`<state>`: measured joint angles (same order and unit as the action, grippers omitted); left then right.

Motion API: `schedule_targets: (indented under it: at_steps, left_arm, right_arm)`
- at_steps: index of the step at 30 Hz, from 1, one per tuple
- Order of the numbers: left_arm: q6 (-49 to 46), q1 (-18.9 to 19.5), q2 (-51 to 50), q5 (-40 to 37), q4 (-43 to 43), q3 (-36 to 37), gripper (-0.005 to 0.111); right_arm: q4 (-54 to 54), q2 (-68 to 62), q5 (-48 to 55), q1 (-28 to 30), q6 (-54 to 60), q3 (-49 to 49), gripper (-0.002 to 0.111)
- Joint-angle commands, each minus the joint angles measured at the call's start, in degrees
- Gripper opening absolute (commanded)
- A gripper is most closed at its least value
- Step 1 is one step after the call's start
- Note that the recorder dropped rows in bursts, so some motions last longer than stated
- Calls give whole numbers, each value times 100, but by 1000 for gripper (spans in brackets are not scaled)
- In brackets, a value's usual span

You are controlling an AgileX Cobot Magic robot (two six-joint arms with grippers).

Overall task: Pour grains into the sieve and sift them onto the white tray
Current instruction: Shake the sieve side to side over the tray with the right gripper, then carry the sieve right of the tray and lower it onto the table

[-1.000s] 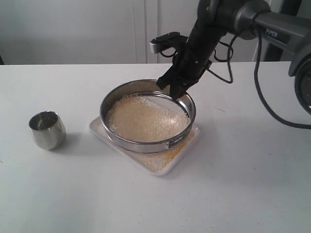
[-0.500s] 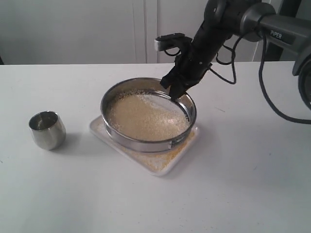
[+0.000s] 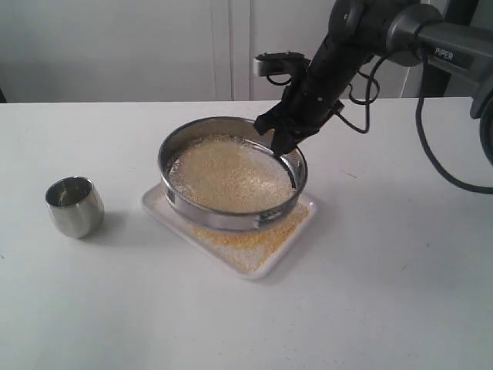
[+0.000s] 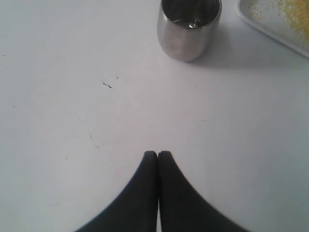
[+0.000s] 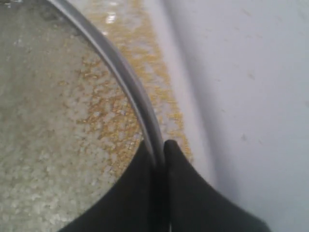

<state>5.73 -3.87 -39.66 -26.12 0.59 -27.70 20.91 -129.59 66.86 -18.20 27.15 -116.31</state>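
Seen from the exterior camera, the sieve [image 3: 219, 218] is over the white tray [image 3: 154, 203] near the middle of the worktop [image 3: 385, 293]. It looks slightly tilted, and whether it touches the tray cannot be told. A layer of pale grains [image 3: 231, 173] covers its mesh, while fine yellow ones lie on the tray along the sieve's near side. The right claw [image 3: 279, 142] reaches down from the dark arm and is clamped on the sieve's far right rim. A steel cup [image 3: 75, 206] stands upright well to the left, apart from the tray. In the left wrist camera, the left claw [image 4: 158, 154] hangs over bare worktop [image 4: 96, 96] with its two dark tips pressed together and nothing between them. The steel cup [image 4: 189, 29] stands ahead of it, and a corner of the white tray [image 4: 260, 24] with scattered yellow grains [image 4: 294, 9] shows beside the cup. In the right wrist camera, the right claw [image 5: 159, 147] pinches the thin metal wall of the sieve [image 5: 120, 67], one finger inside and one outside. Whitish grains [image 5: 43, 145] cover the mesh, with yellow ones strewn on the white tray [image 5: 161, 29] just outside the rim.
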Motion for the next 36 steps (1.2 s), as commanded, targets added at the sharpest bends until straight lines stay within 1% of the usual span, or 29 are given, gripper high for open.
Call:
schedule_targets:
  at_steps: [1, 2, 3, 4, 5, 6, 7, 8, 9, 10, 11, 12, 13, 14, 15, 17, 18, 23, 26, 29, 36]
  left_arm:
    - [31, 23, 33, -36, 61, 22, 0]
    - [31, 23, 33, -36, 61, 22, 0]
    - [31, 23, 33, -36, 61, 22, 0]
    - [31, 23, 33, -36, 61, 22, 0]
    - [31, 23, 33, -36, 61, 22, 0]
    - [31, 23, 33, -36, 61, 22, 0]
    - [31, 23, 33, -36, 61, 22, 0]
    - [31, 23, 33, -48, 61, 22, 0]
    - [31, 23, 33, -37, 61, 22, 0]
    - [31, 23, 33, -37, 61, 22, 0]
    - [31, 23, 33, -37, 61, 22, 0]
    - [31, 23, 33, -37, 61, 22, 0]
    - [31, 23, 33, -37, 61, 22, 0]
    - [31, 23, 33, -37, 61, 22, 0]
    - [31, 23, 33, -37, 61, 22, 0]
    - [31, 23, 33, -37, 61, 22, 0]
    - [31, 23, 33, -37, 61, 22, 0]
    - [31, 23, 33, -37, 61, 22, 0]
    - [31, 23, 33, -37, 61, 22, 0]
    - [31, 23, 33, -37, 61, 22, 0]
    - [31, 23, 33, -37, 61, 22, 0]
  right_arm:
    - [-520, 219, -189, -33, -806, 14, 0]
    - [-605, 230, -347, -3, -1901, 40, 0]
    - [-267, 217, -211, -3, -1639, 41, 0]
    - [201, 205, 168, -16, -771, 41, 0]
    - [432, 207, 311, -65, 634, 41, 0]
    - [218, 218, 311, -66, 1441, 55, 0]
    - [-186, 248, 311, -66, 1038, 55, 0]
    - [-740, 261, 306, -50, -143, 55, 0]
    - [-1037, 261, -149, 0, -1610, 55, 0]
    - [-943, 261, -217, 12, -2375, 55, 0]
    - [-423, 261, -143, 12, -1878, 77, 0]
    - [217, 261, 137, -35, -796, 88, 0]
    - [585, 261, 311, -92, 132, 88, 0]
    - [532, 276, 311, -127, 888, 88, 0]
    - [201, 324, 311, -141, 875, 88, 0]
    - [-423, 395, 107, -110, -265, 100, 0]
    - [-585, 444, -47, -70, -605, 100, 0]
    - [-664, 680, -372, 53, -621, 122, 0]
    - [-664, 714, -266, 141, -621, 122, 0]
    - [-716, 730, -90, 341, -645, 122, 0]
    - [-702, 730, 244, 1078, -658, 122, 0]
